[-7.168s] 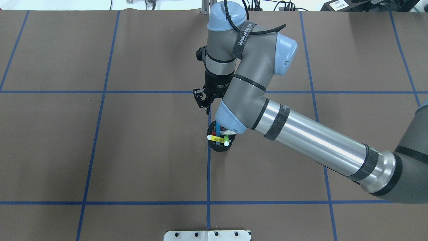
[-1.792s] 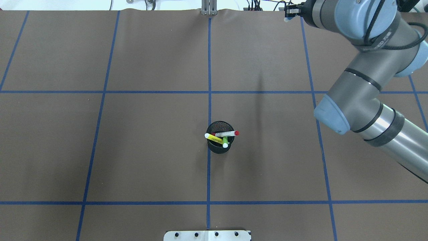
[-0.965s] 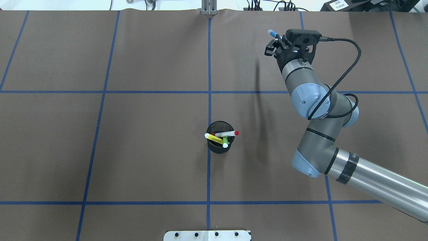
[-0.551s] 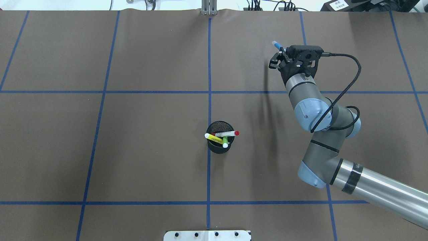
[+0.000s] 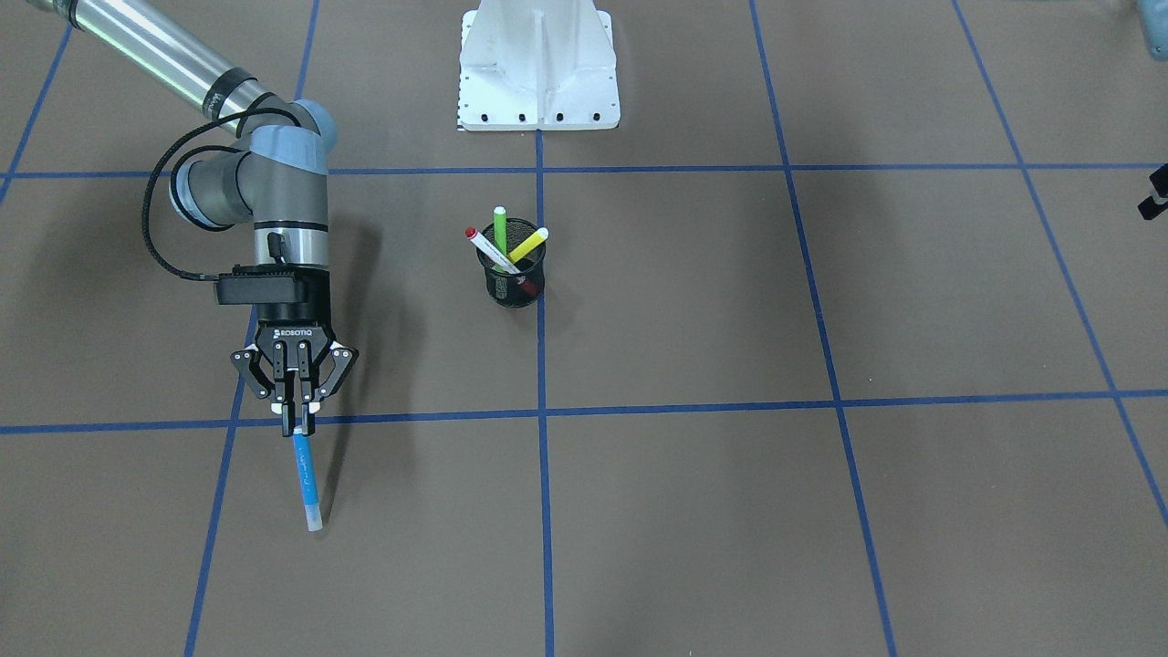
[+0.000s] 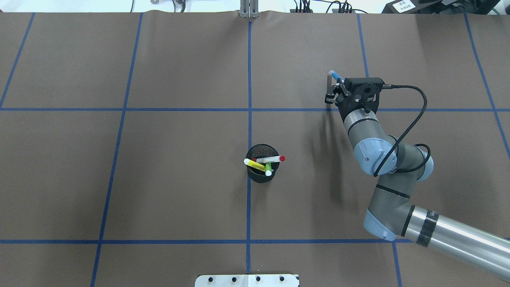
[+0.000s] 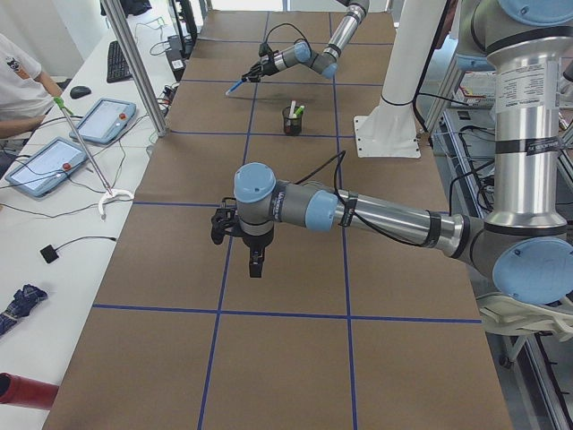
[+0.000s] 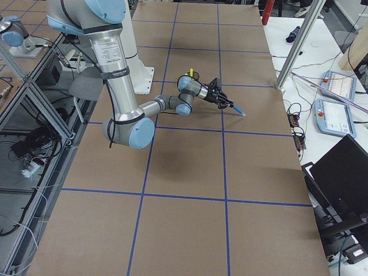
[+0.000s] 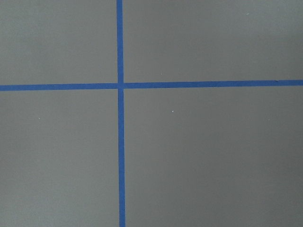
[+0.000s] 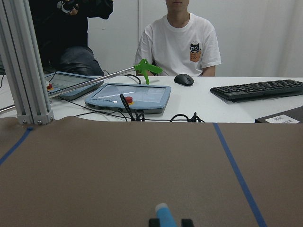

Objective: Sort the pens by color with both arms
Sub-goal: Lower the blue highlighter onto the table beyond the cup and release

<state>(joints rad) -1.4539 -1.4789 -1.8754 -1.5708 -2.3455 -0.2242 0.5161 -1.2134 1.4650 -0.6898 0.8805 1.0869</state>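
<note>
My right gripper [image 5: 297,418] is shut on the blue pen [image 5: 306,479], held by its upper end and slanting down to the table; whether the tip touches the table I cannot tell. It also shows in the overhead view [image 6: 337,85], with the pen [image 6: 332,74] poking out past it. The white pen with red ends [image 5: 491,250], the green pen [image 5: 500,226] and the yellow pen [image 5: 530,244] stand in the black mesh cup [image 5: 514,278] at the table's middle. My left gripper [image 7: 256,267] hangs above bare table at the left end; I cannot tell whether it is open or shut.
Blue tape lines [image 6: 249,199] divide the brown table into squares. The white mounting base [image 5: 538,82] stands at the robot's edge. Beyond the far edge are an aluminium post [image 10: 23,61], tablets [image 10: 128,97] and seated operators [image 10: 177,40].
My right arm left the cup with the blue pen, swung to the far right of the table, then drew back and down toward the table. Three pens stayed in the cup.
</note>
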